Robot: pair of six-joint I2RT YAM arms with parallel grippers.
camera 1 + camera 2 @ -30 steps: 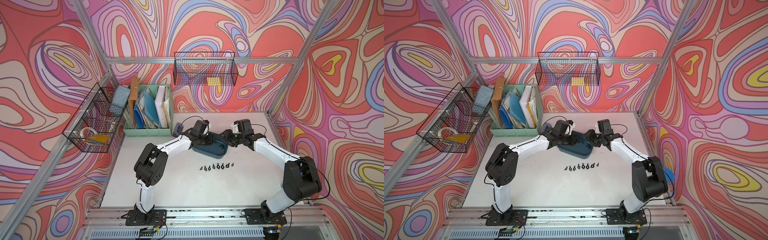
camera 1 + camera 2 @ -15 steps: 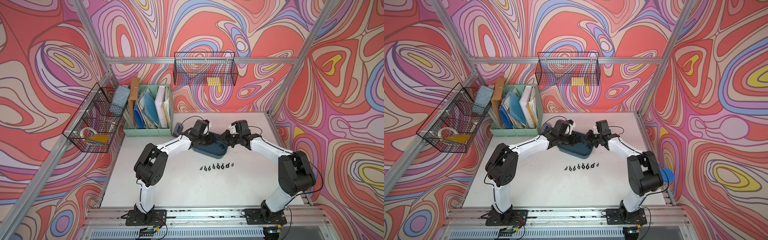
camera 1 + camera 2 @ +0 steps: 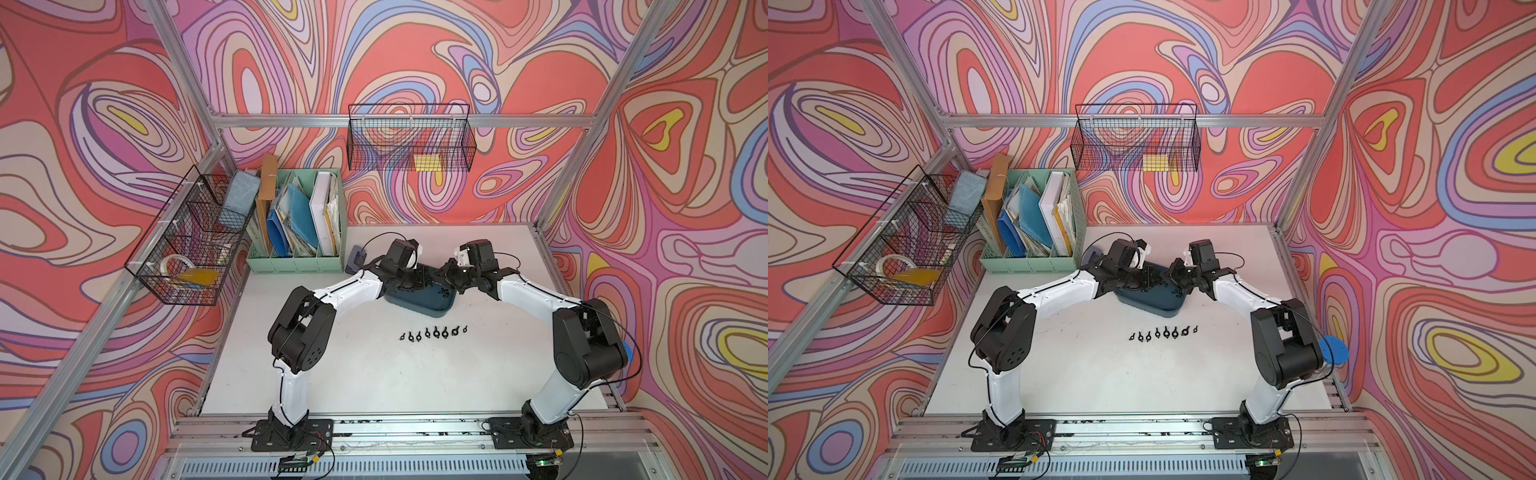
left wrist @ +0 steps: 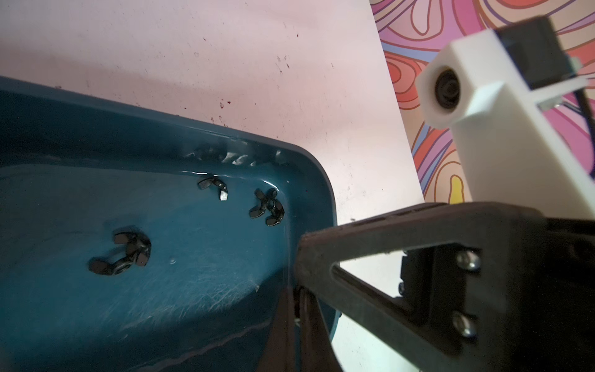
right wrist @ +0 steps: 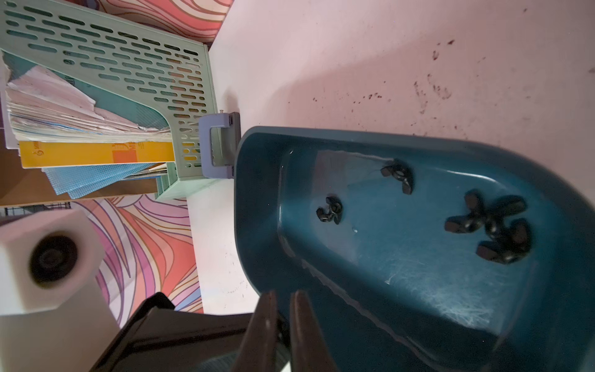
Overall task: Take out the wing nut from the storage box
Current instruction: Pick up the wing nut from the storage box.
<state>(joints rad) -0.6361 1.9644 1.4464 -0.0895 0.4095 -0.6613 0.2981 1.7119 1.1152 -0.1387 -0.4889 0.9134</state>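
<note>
The dark teal storage box (image 3: 428,301) lies at the middle back of the white table, seen in both top views (image 3: 1154,301). Several black wing nuts lie inside it: one alone (image 4: 122,254), one by the wall (image 4: 214,188), and two overlapping in a corner (image 4: 267,211). The right wrist view shows the same nuts (image 5: 489,232). My left gripper (image 4: 297,302) is shut on a wing nut, held up above the box. My right gripper (image 5: 283,299) is closing on the same nut. Both grippers meet over the far side of the box (image 3: 434,276).
A row of several wing nuts (image 3: 432,332) lies on the table in front of the box. A mint-green file organiser (image 3: 297,232) and a purple hole punch (image 3: 355,257) stand behind and to the left of the box. Black wire baskets hang on the back wall (image 3: 409,139) and the left wall (image 3: 187,245).
My right gripper has moved in toward the box and is closing on the wing nut in the left gripper. The left gripper has kept its grip and place.
</note>
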